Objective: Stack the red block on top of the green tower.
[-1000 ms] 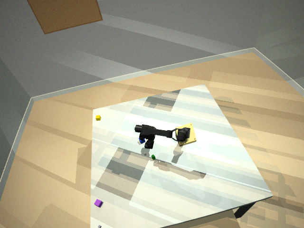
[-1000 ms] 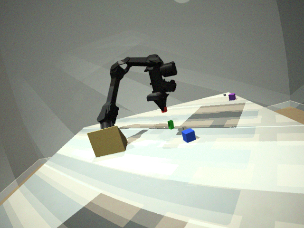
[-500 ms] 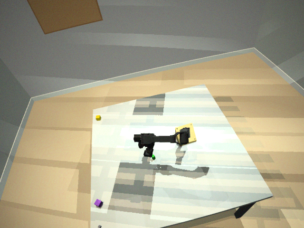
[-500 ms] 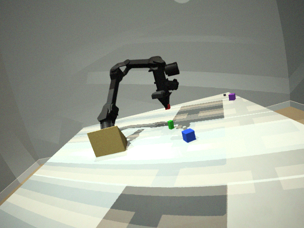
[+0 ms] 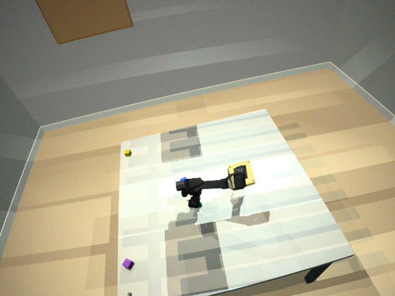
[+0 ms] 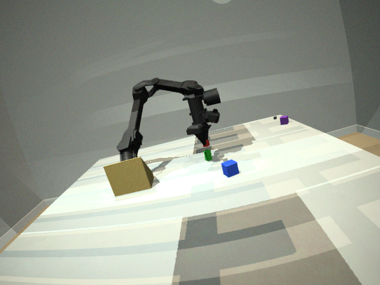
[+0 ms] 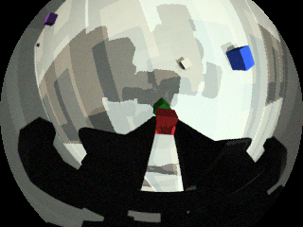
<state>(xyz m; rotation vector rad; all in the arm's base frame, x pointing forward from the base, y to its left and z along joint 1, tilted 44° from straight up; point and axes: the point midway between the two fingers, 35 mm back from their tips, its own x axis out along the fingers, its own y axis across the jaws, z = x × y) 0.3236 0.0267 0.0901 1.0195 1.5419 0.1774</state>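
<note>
Red block (image 6: 206,142) pinched in the closed end effector (image 6: 205,141), hanging just above the green tower (image 6: 207,155), apart from its top in the exterior view. In the wrist view, green tower peeking out at 12 o'clock of the block. Blue cube (image 6: 230,168) on the counter (image 6: 276,184) near the tower's 4 o'clock; purple cube (image 6: 284,120) well apart.

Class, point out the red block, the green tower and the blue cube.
red block (image 6: 206,142), exterior view, its visible side below the fingers.
green tower (image 6: 208,155), exterior view, its front face.
blue cube (image 6: 230,168), exterior view, its front face.
</note>
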